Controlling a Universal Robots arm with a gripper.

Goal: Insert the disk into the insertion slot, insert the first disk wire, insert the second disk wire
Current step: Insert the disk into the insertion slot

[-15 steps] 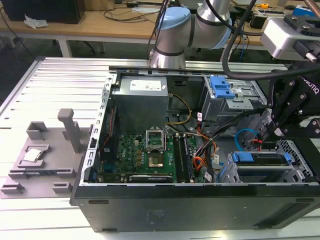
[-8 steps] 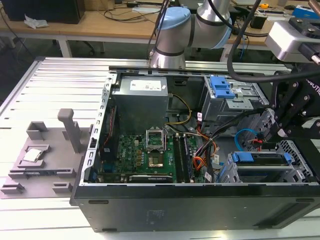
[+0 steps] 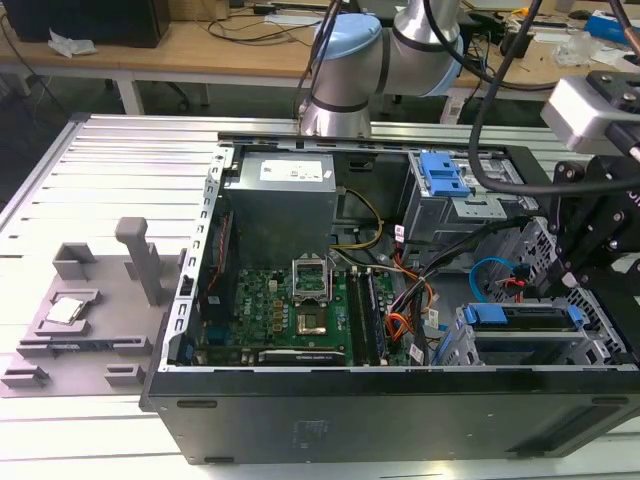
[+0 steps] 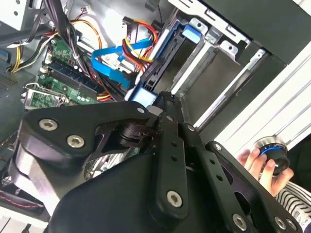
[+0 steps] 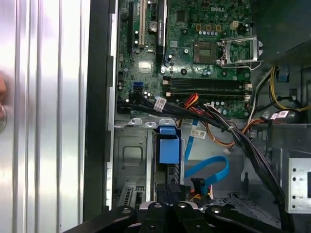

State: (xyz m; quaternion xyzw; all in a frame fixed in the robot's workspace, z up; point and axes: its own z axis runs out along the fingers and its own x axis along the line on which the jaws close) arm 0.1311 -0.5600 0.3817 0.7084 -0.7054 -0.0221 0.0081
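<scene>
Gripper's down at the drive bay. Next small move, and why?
Probably ease the blue-framed silver-grey disk deeper into the perforated sheet-metal insertion slot: the gripper sits at its blue carrier end, full seating isn't evident, and the flat blue cable loops loose.

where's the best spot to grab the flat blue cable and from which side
Probably right behind its dark plug, not mid-loop. The flat blue cable curves in a free loop beside the disk, so the middle would just flex. Come in through the open side of the case and pinch its two flat faces; the black wire bundle crowds one side.
</scene>
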